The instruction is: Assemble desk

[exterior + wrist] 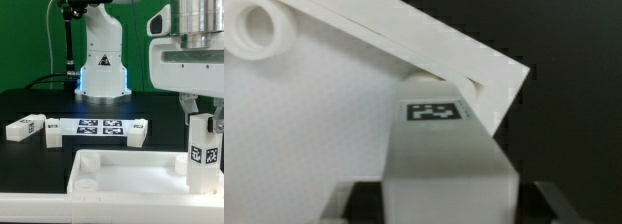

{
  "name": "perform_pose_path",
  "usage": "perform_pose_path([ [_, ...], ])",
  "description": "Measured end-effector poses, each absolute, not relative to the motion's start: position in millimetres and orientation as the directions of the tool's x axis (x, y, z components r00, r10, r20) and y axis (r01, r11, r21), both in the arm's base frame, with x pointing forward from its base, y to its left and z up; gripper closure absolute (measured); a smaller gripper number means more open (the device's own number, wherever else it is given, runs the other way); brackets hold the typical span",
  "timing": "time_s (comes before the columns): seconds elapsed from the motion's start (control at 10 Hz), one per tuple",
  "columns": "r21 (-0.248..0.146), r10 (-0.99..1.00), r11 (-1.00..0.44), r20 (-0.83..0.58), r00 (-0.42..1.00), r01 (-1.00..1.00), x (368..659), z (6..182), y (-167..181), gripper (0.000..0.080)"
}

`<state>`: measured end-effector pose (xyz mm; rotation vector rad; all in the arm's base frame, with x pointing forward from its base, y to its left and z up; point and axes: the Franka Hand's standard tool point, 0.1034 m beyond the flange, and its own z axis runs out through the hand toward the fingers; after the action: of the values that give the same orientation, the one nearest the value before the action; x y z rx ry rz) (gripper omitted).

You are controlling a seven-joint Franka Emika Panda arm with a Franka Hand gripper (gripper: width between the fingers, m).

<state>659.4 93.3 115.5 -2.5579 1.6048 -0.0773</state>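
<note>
My gripper (203, 116) is shut on a white square-section desk leg (205, 152), held upright with a black-and-white tag on its side. The leg stands in a corner at the right end of the white tabletop (140, 185), which lies at the front with its raised rim up. In the wrist view the leg (441, 150) runs from between my gripper (446, 202) down to a corner of the tabletop (313, 120). A round socket (260, 35) shows on the tabletop away from that corner.
The marker board (98, 126) lies behind the tabletop. Two loose legs (25, 127) (55, 133) rest at the exterior view's left, and a third (138, 130) at the board's right end. The robot's base (103, 70) stands at the back.
</note>
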Motion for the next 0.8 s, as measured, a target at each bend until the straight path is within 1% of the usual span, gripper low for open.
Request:
perform_pose_path([
  [0.1,-0.129,-0.898,-0.434,-0.02,0.44,-0.892,659.3,115.5,93.6,0.0329],
  [0.2,-0.127,-0.852,-0.519,-0.009,0.524,-0.846,658.9,115.6,93.7,0.0206],
  [0.3,-0.126,-0.778,-0.624,0.008,0.628,-0.771,658.8,115.4,93.8,0.0206],
  [0.4,-0.124,-0.699,-0.712,0.022,0.715,-0.692,658.4,114.7,94.4,0.0161],
  [0.7,-0.112,-0.487,-0.87,0.054,0.872,-0.479,658.7,115.6,98.5,0.0152],
  [0.8,-0.097,-0.385,-0.921,0.071,0.92,-0.378,659.3,116.6,100.7,0.0151],
])
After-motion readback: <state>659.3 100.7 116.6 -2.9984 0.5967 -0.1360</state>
